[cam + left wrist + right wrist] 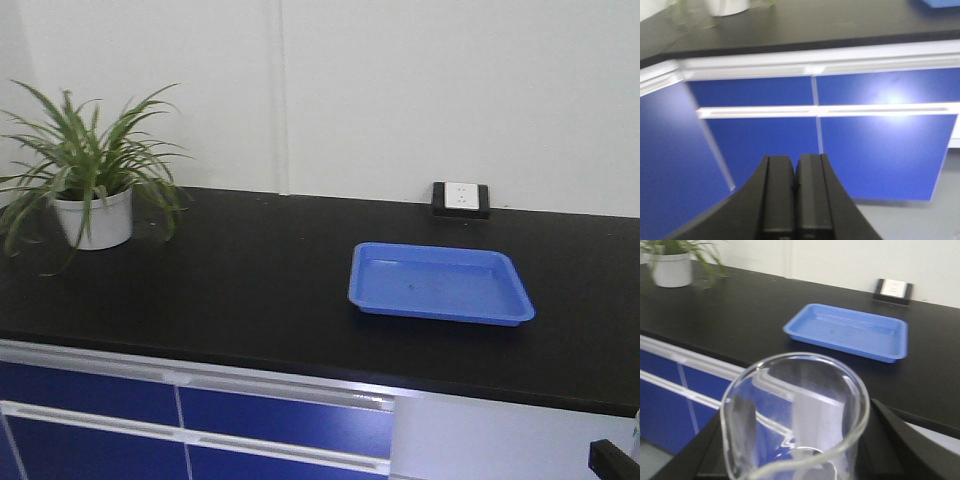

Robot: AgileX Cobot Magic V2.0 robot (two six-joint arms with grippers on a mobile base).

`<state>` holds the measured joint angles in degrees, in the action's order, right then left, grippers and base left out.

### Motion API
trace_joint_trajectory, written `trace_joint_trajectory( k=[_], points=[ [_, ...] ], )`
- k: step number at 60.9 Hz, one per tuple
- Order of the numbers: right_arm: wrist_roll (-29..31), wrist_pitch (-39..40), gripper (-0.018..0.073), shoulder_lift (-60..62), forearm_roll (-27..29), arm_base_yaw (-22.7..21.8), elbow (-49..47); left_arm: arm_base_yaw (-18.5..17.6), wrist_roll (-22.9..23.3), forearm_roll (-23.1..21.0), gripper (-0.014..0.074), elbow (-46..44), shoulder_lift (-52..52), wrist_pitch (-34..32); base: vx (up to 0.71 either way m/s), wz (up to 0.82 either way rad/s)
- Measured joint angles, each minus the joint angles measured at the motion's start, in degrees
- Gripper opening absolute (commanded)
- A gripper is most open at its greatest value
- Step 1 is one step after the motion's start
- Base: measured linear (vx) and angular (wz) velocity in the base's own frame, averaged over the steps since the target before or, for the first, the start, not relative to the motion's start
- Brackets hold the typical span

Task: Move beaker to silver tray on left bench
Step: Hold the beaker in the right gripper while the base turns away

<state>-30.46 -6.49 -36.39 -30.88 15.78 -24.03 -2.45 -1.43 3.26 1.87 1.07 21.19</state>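
While right gripper (802, 462) clamps the empty beaker (795, 405), left gripper (795, 172) sits closed; blue tray (440, 283) empty.

In the front view the light was soft and even, and the picture was a bit grainy. The white wall (420, 90) looked washed out. The blue tray (440, 285) left a thin dark shadow along its near edge on the black bench (250, 270). The left wrist view was blurry all over, and a bright white spot of glare sat on the blue cupboard front (892, 100). The left end effector (795, 165) looked dark and fuzzy. In the right wrist view the beaker (805, 410) was very close and out of focus, with white shine on its rim. The plant (675, 260) at the bench's far left corner was smeared.
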Motion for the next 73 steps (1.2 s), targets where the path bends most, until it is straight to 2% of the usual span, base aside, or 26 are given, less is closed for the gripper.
trace_joint_trajectory(
  k=[37,73],
  points=[
    [0.0,0.0,-0.0011,0.0,0.0,0.0,0.0,0.0,0.0,0.0,0.0001,0.0,0.0,0.0,-0.31,0.54],
    [0.0,0.0,-0.0011,0.0,0.0,0.0,0.0,0.0,0.0,0.0,0.0001,0.0,0.0,0.0,-0.24,0.79]
  ],
)
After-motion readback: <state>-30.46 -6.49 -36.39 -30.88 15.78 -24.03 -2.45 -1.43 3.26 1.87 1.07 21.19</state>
